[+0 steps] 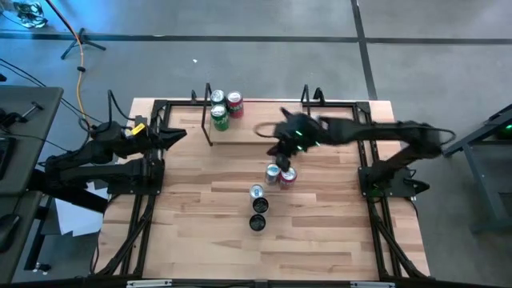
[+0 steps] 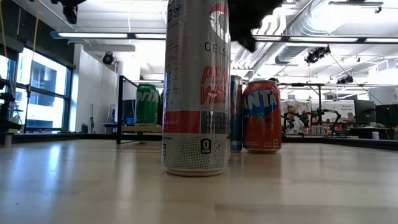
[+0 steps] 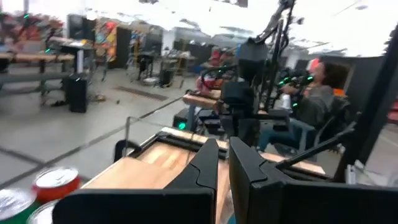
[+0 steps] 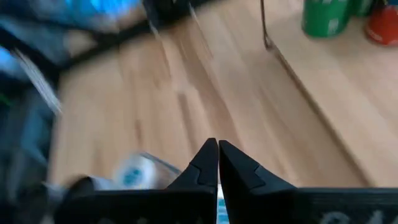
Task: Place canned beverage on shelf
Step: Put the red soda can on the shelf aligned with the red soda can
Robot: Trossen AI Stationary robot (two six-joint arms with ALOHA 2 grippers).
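Tall white Celsius can (image 2: 196, 87) nearest, mid-bench (image 1: 320, 232). Shelf (image 1: 256, 130) holds three cans (image 1: 225, 108); five wait in a row (image 1: 268, 196). Right pincer (image 1: 280, 148) clenched, empty, above the row; left pincer (image 1: 180, 134) clenched, moving. Most cans left.

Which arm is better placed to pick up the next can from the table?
The right arm. Its gripper, fingers shut and empty, hangs close over the loose cans mid-table. The left gripper moves at the table's left edge, beside the shelf.
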